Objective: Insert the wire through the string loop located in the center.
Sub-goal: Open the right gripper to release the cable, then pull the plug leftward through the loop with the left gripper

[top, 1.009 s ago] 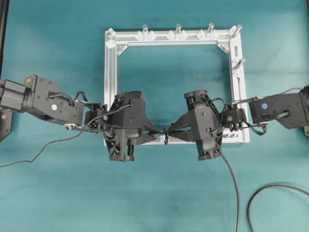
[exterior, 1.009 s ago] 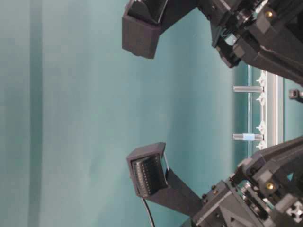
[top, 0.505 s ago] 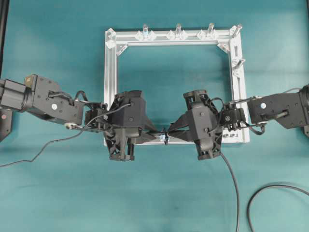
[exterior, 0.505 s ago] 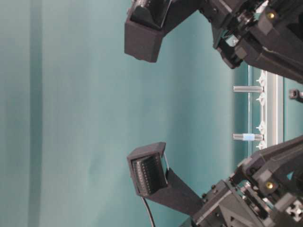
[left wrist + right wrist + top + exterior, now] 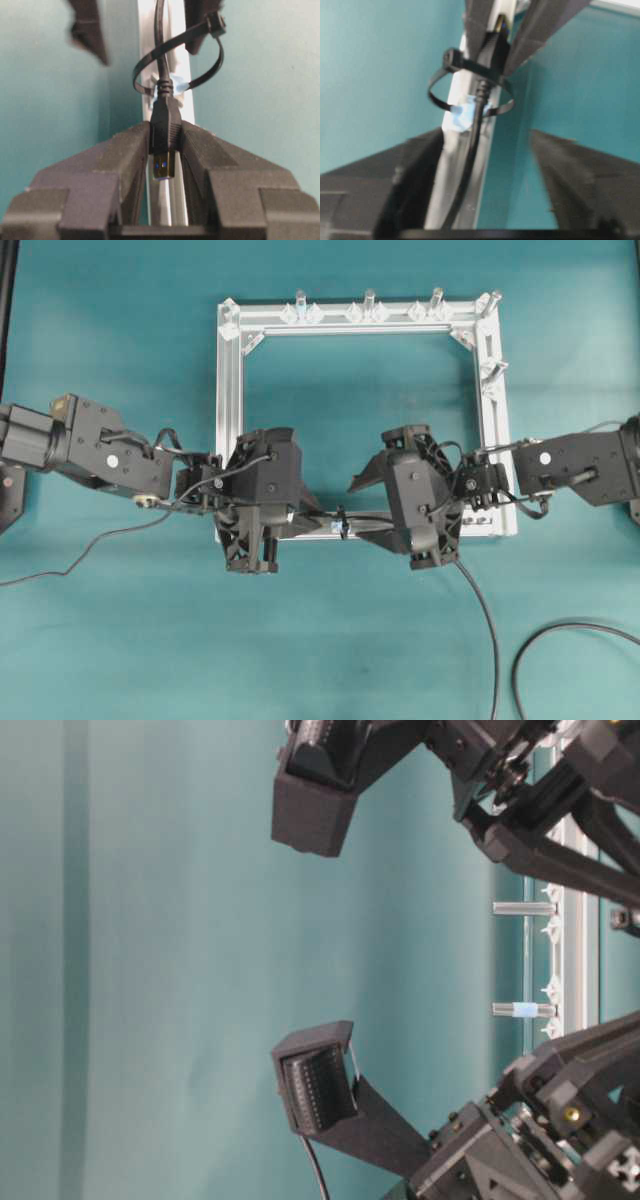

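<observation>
worktop (image 5: 120, 640) is flat teal matte, a square silver aluminium frame (image 5: 229, 390) lying on it, short upright posts (image 5: 369, 302) along its far bar. nothing of the room past the teal.

overhead: both my arms meet over the frame's near bar. my left pincer (image 5: 305, 512) points right, my right pincer (image 5: 365, 505) points left with one finger splayed up and away from the bar. the string loop (image 5: 341, 520) sits between them, tiny, detail lost here.

left wrist view gives what overhead can't: my left pincer (image 5: 165, 145) is clamped on the wire (image 5: 163, 125) at its moulded black plug body, metal tip showing blue-lit between the pads. the cable runs on through the string loop (image 5: 176, 62), a thin glossy black band standing across the bar with a small pale blue fitting at its foot.

right wrist view: my right pincer (image 5: 485, 165) is spread wide, fingers (image 5: 575, 170) clear of the wire (image 5: 470, 160), which lies along the bar between them and passes through the loop (image 5: 451, 61). blurred.

table-level view is turned sideways, shows only black ribbed pads and posts, no loop.
</observation>
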You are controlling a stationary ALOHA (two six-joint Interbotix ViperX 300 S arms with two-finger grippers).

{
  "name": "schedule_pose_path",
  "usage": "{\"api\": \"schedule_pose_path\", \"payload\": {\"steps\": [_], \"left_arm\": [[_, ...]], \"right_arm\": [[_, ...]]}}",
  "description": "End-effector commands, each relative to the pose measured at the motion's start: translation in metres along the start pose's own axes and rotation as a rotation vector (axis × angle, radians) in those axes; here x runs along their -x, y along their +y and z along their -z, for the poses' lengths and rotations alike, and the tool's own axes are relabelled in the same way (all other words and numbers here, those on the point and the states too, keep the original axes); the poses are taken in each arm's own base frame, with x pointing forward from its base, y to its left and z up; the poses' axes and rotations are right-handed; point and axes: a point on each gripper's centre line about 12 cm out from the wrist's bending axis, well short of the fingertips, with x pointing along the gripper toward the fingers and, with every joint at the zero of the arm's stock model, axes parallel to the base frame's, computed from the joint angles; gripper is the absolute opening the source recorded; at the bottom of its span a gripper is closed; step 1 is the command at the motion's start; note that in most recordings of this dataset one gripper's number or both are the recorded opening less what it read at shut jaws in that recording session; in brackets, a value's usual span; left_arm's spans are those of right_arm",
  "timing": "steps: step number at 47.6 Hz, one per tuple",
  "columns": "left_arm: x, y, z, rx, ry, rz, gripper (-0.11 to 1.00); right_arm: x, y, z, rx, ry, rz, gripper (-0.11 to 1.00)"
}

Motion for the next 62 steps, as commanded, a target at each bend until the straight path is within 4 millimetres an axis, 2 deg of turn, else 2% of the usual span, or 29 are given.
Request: {"api": "schedule_pose_path", "payload": {"steps": [1,10,24,62], "left_arm": [[0.005,0.002,-0.011,0.009,-0.026,-0.002,0.21],[0.006,0.003,-0.009,0.009,-0.011,-0.004,0.21],[0.006,0.004,-0.009,0.013,-0.01,-0.007,0.21],[0.06,0.005,0.017,0.031,0.091,-0.007,0.21]], "right_arm": [[0.009,0.001,-0.016,0.001,-0.043,0.0,0.75],[0.02,0.001,-0.013,0.001,-0.022,0.004,0.74],[0.022,0.0,-0.006,-0.001,-0.005,0.005,0.74],[0.025,0.0,0.003,0.002,0.015,0.005,0.74]]}}
